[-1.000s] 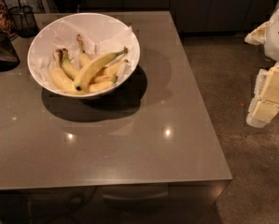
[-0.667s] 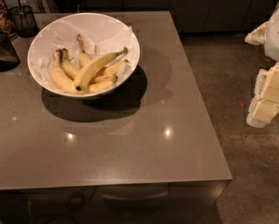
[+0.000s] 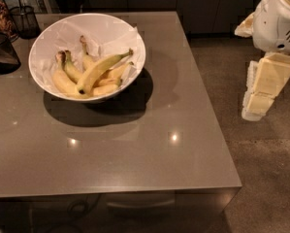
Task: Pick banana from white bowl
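Observation:
The white bowl (image 3: 47, 38) stands on the far left part of a grey table (image 3: 149, 149). It holds several bananas on white paper. The longest banana (image 3: 98, 72) lies on top, running diagonally, its greenish stem pointing up right and its dark tip down left. Shorter bananas lie under it and to its left. My gripper (image 3: 260, 93) hangs off the table's right side, above the floor, pointing downward and far from the bowl. It holds nothing that I can see.
A dark glass jar (image 3: 1, 52) and a black mesh cup (image 3: 24, 19) stand at the table's far left, beside the bowl. The white arm body (image 3: 278, 18) is at the upper right. Speckled floor (image 3: 270, 178) lies to the right of the table.
The arm and gripper have shifted slightly left, toward the table's right edge. The bowl and bananas have not moved.

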{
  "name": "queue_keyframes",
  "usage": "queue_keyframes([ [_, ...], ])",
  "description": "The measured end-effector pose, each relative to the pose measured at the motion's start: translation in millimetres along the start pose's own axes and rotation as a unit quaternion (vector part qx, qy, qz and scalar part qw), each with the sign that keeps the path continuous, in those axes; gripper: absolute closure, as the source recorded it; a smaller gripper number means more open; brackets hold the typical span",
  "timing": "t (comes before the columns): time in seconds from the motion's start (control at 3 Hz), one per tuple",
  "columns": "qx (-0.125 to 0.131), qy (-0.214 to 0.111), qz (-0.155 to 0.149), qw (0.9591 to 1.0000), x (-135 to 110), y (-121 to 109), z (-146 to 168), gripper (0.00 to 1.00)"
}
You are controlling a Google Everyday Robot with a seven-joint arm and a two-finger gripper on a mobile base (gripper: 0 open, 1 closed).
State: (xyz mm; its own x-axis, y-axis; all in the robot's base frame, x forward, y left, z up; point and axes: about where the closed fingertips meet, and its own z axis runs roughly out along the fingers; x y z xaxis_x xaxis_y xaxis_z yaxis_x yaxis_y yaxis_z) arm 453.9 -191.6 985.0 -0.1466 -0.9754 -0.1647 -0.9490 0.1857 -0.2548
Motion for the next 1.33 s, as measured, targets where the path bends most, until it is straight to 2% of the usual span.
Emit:
queue_keyframes([
  [0.33, -0.006, 0.007, -0.044, 0.9990, -35.2, -8.8, 4.6, 0.00],
  [0.67, -0.003, 0.016, -0.087, 0.9961, -67.5, -8.5, 7.7, 0.00],
  [1.0, 0.006, 0.011, -0.088, 0.9961, -71.4, -11.8, 6.3, 0.00],
  [1.33, 0.018, 0.000, -0.104, 0.9944, -95.5, -33.9, 13.5, 0.00],
])
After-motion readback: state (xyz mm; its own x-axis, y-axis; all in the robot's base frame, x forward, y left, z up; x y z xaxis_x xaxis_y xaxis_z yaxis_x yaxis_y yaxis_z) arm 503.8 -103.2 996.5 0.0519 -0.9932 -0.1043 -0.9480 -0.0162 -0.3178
